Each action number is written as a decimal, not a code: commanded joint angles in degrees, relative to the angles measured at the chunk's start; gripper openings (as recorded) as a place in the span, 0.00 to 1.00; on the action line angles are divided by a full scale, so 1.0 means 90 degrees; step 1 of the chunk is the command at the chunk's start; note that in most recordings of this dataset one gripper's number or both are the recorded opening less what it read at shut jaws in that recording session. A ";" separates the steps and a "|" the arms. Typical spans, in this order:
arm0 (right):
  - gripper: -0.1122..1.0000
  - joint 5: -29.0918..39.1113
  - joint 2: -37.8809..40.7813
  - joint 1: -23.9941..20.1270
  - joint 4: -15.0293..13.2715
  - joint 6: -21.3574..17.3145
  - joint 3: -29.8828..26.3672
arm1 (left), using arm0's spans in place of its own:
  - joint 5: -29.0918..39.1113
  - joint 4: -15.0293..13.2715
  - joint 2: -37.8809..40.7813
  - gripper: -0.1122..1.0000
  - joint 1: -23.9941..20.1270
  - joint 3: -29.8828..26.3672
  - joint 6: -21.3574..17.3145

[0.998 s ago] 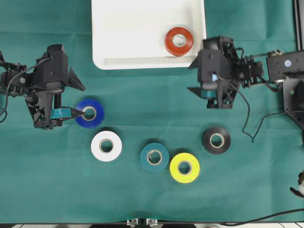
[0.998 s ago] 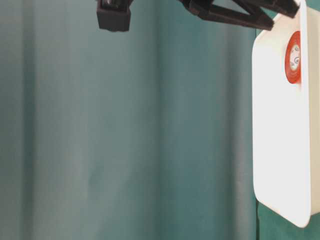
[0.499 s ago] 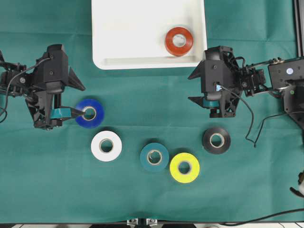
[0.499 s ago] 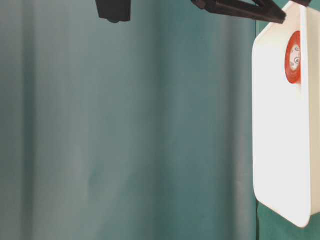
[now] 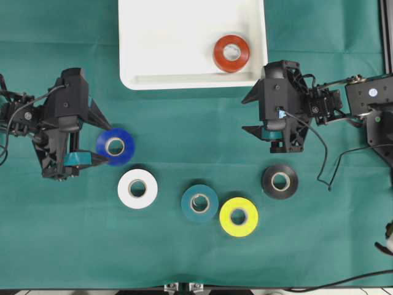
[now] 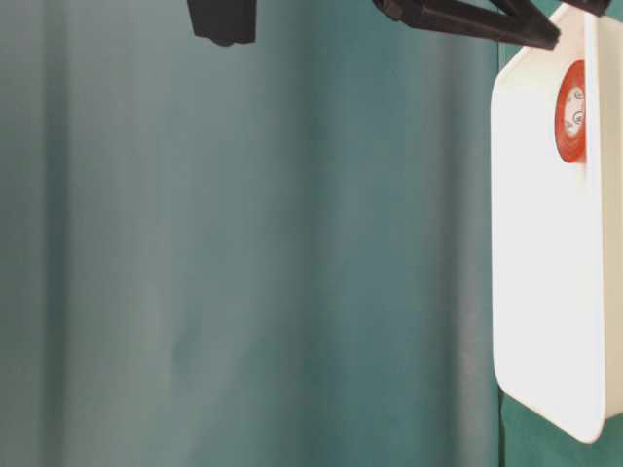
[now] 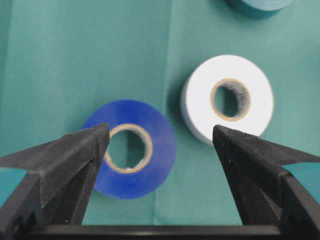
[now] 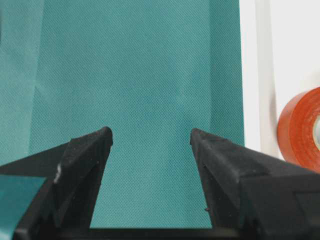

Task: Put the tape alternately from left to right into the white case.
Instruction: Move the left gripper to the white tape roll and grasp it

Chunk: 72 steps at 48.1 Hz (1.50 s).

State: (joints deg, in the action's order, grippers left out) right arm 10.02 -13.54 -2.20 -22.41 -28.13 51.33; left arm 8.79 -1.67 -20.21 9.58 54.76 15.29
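The white case (image 5: 172,61) lies at the back with a red-orange tape roll (image 5: 231,53) in its right end. On the green cloth lie the blue (image 5: 115,146), white (image 5: 137,188), teal (image 5: 199,203), yellow (image 5: 239,216) and black (image 5: 280,181) rolls. My left gripper (image 5: 105,138) is open at the blue roll (image 7: 131,149), which sits between its fingers, closer to the left one; the white roll (image 7: 227,97) lies just beyond. My right gripper (image 5: 249,115) is open and holds nothing over bare cloth (image 8: 151,132), in front of the case's right corner.
The right arm's mount and loose cables (image 5: 322,166) stand at the right edge, close to the black roll. The case rim (image 8: 260,75) and red-orange roll (image 8: 302,130) lie just right of the right fingers. The table's front edge runs along the bottom.
The left gripper has drawn back and shifted toward the front: its lower finger, earlier over the blue roll's hole, now sits over the roll's front-left edge. The right gripper drifted slightly toward the front, then held still.
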 commanded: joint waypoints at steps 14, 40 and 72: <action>0.75 -0.0098 -0.0029 -0.0020 0.0000 -0.0010 -0.0059 | -0.0195 0.0010 0.0859 0.65 0.0137 -0.0400 -0.0068; 0.75 -0.0098 -0.0020 -0.0020 0.0000 0.0000 -0.0029 | -0.0176 0.0020 0.2383 0.64 0.0518 -0.1299 -0.0205; 0.75 -0.0098 -0.0020 -0.0020 0.0000 0.0000 -0.0010 | -0.0186 0.0029 0.2998 0.64 0.0557 -0.1514 -0.0215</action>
State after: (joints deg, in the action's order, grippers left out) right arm 9.58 -13.45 -2.29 -22.41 -28.04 51.59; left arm 7.38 -1.58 7.38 14.33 40.96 13.27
